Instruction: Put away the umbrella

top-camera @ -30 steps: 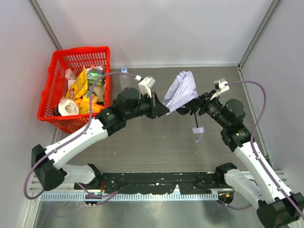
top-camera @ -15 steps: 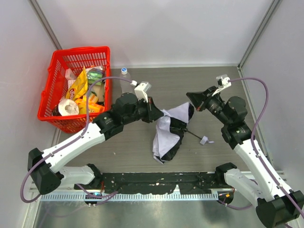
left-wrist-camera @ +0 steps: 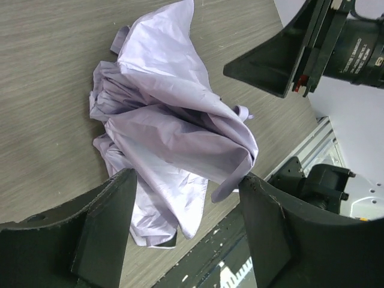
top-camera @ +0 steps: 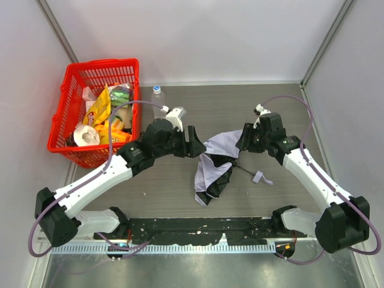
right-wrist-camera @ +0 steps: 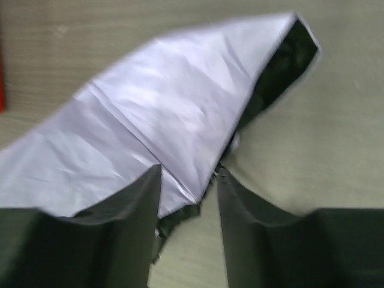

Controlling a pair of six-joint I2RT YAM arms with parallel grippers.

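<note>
Umbrella [top-camera: 215, 167] lies crumpled mid-table [top-camera: 288, 108]. L gripper [top-camera: 195, 135] released, jaws wide, just by it. R gripper [top-camera: 243, 141] part-open at its far edge, holding nothing. Bunch fabric tight b4 pinching, else it'll likely splay.

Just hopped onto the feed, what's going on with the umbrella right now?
The umbrella lies crumpled on the table between the two arms, its canopy loose. The left gripper sits at its left side with jaws wide open, holding nothing. The right gripper is at the canopy's right edge, jaws apart, with no firm grip showing. The red basket at the back left holds other items, and a clear bottle stands beside it.
</note>
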